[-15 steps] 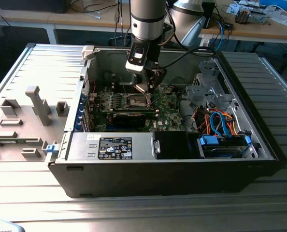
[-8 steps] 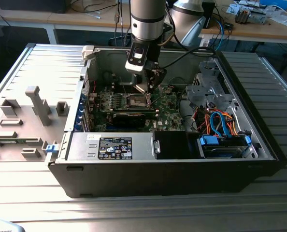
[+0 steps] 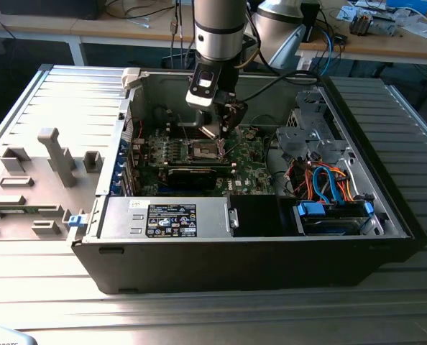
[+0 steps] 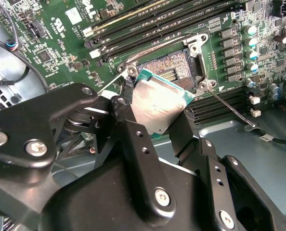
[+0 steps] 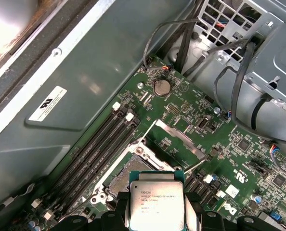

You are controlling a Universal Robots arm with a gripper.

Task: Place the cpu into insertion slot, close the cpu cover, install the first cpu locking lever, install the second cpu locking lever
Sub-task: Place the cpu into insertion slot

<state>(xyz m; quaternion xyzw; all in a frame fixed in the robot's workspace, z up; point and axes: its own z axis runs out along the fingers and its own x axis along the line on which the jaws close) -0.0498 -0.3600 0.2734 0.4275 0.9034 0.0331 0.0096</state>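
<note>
Black tower case [image 3: 235, 266] lying on its side with the panel off, that's the biggest thing on my exterior feed. The grey arm [image 3: 217, 29] comes straight down into it from above. Along the near wall sits the power supply [image 3: 167, 219] with its labels facing up. At the exterior view's right there's a bundle of blue and orange cables [image 3: 328, 180].

The green motherboard [image 3: 253, 162] fills the floor of the case. The gripper [image 3: 217, 129] hangs low over it, right above the insertion slot [image 3: 205, 149].

In both wrist views the slot [image 4: 174, 65] [image 5: 121, 175] is open, with its dark pin field showing inside the silvery rim. The long black memory slots [image 4: 172, 21] run alongside. In the first wrist view the cpu cover [image 5: 179, 139] stands raised at one edge of the slot.

The black fingers [image 4: 133, 139] are clamped on two opposite edges of the cpu [image 4: 157, 103] [image 5: 156, 204], with its metal top facing the cameras. It sits tilted over one edge of the slot, not seated. I can't tell if a corner is touching the rim.

A thin wire lever [image 4: 229, 108] sticks out from one corner of the slot.
</note>
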